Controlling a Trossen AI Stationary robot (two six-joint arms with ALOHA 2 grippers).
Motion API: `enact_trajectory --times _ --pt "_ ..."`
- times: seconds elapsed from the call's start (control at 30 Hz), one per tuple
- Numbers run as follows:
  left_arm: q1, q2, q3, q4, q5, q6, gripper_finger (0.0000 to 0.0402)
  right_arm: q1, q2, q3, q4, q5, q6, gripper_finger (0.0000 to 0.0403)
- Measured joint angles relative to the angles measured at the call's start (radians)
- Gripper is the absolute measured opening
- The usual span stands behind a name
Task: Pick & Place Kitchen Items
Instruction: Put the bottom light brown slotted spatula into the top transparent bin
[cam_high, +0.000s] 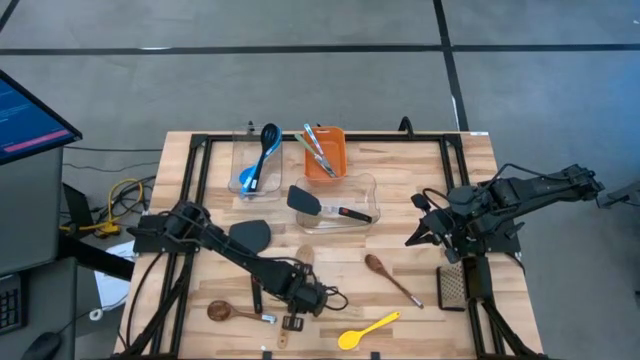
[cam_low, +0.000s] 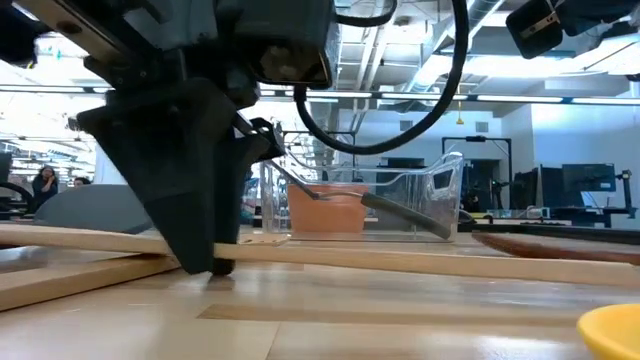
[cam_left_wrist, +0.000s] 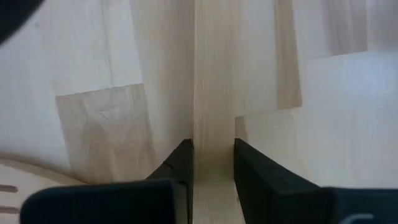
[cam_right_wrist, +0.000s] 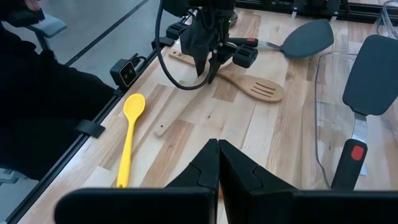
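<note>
A wooden slotted spatula (cam_right_wrist: 264, 91) lies on the table near its front edge, its slotted head (cam_high: 305, 254) toward the far side. My left gripper (cam_high: 303, 297) points steeply down over its handle (cam_low: 400, 260) and is shut on another pale wooden utensil. My right gripper (cam_right_wrist: 217, 163) hangs shut and holds nothing above the table's right side (cam_high: 420, 236). A yellow spoon (cam_high: 367, 328), two wooden spoons (cam_high: 225, 311) (cam_high: 390, 277) and a black turner (cam_high: 250, 232) lie loose on the table. My left gripper pinches this other utensil's pale wooden handle (cam_left_wrist: 214, 146) between its two fingers (cam_left_wrist: 181, 163), one on each long side. The fingers come steeply from above and lie across the handle. The spatula lies flat on the table, its slotted head (cam_left_wrist: 12, 183) beside the gripper.
At the back stand a clear tub with blue spoons (cam_high: 256, 160), an orange bin (cam_high: 326, 152) with utensils, and a clear tub (cam_high: 362, 190) holding a black turner (cam_high: 305, 200). A dark mesh item (cam_high: 452, 286) lies at the right. A black frame (cam_high: 195, 150) edges the table.
</note>
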Motion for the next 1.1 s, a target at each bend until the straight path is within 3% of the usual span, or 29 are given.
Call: enact_trajectory --times 0.17,0.5,1.1 --pt "-0.008 -0.074 -0.002 -0.003 0.034 0.005 0.0057 0.0 0.0 0.0 0.0 0.0 0.0 0.0" --pt "-0.013 -0.262 0.0 -0.008 -0.042 0.008 0.0058 0.0 0.0 0.0 0.0 0.0 0.0 0.0" --pt "-0.003 -0.637 0.002 -0.013 -0.47 0.285 0.0058 0.0 0.0 0.0 0.007 0.0 0.001 0.0"
